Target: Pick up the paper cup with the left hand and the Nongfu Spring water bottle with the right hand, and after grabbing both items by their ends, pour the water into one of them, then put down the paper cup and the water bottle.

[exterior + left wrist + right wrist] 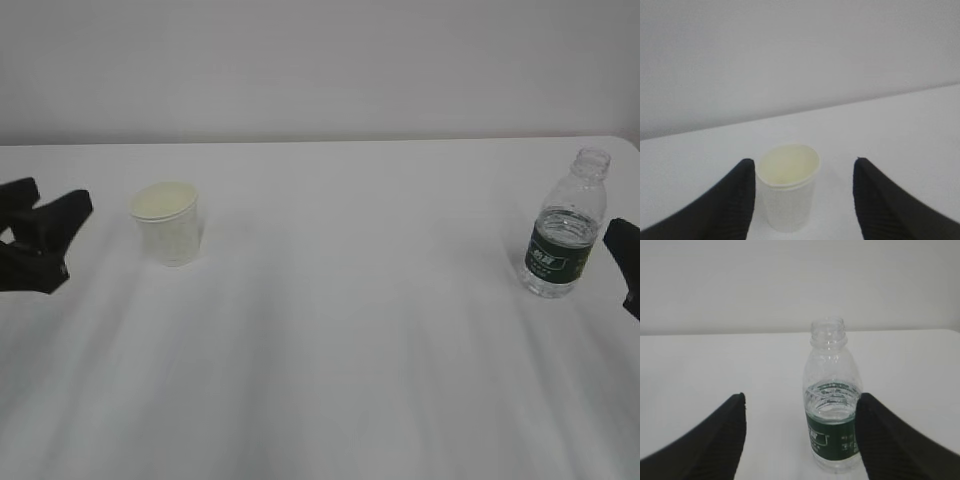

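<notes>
The white paper cup (168, 222) stands upright on the table at the left, its cream inside showing. My left gripper (70, 240) is a short way to its left, open and holding nothing. In the left wrist view the paper cup (787, 187) sits just beyond the open left gripper (803, 162), nearer the left finger. The uncapped Nongfu Spring water bottle (565, 225) stands upright at the far right, with water (832, 412) up to about its green label. My right gripper (628, 262) is just right of it. In the right wrist view the bottle (832, 405) is close to the right finger of the open right gripper (802, 396).
The white table (350, 340) runs back to a plain pale wall. The bottle stands near the table's right edge, and the far right corner shows just behind it.
</notes>
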`<move>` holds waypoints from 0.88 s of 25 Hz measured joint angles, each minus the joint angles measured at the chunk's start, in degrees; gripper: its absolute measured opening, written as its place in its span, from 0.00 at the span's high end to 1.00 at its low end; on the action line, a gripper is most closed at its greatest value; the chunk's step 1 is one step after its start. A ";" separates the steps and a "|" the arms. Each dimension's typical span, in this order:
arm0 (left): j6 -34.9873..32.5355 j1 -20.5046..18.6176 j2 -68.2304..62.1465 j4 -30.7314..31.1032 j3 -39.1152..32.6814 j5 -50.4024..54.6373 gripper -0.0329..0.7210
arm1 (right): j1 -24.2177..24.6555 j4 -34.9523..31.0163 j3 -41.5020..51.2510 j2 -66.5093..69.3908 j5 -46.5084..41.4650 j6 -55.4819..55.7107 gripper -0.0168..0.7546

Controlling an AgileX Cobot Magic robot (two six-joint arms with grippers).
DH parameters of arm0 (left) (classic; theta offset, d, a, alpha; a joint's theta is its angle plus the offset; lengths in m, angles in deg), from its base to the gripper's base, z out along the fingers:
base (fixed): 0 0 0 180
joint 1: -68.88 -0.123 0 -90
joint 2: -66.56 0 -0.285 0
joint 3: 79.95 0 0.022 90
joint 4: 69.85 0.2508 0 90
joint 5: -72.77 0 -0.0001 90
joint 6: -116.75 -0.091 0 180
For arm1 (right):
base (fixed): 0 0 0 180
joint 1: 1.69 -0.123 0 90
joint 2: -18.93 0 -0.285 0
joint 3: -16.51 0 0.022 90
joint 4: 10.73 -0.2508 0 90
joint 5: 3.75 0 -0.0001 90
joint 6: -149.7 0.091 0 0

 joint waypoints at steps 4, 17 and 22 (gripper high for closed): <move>0.43 0.00 -6.85 2.14 -0.65 -1.13 0.37 | 0.00 0.03 1.30 4.49 6.93 -0.34 0.30; 0.64 0.00 -13.03 2.36 -0.75 -1.35 0.37 | 0.00 -1.30 1.68 19.88 11.91 -3.58 0.30; 0.64 0.00 -13.03 1.83 -0.75 -1.35 0.37 | 0.00 -2.78 -1.73 26.08 12.38 -7.50 0.21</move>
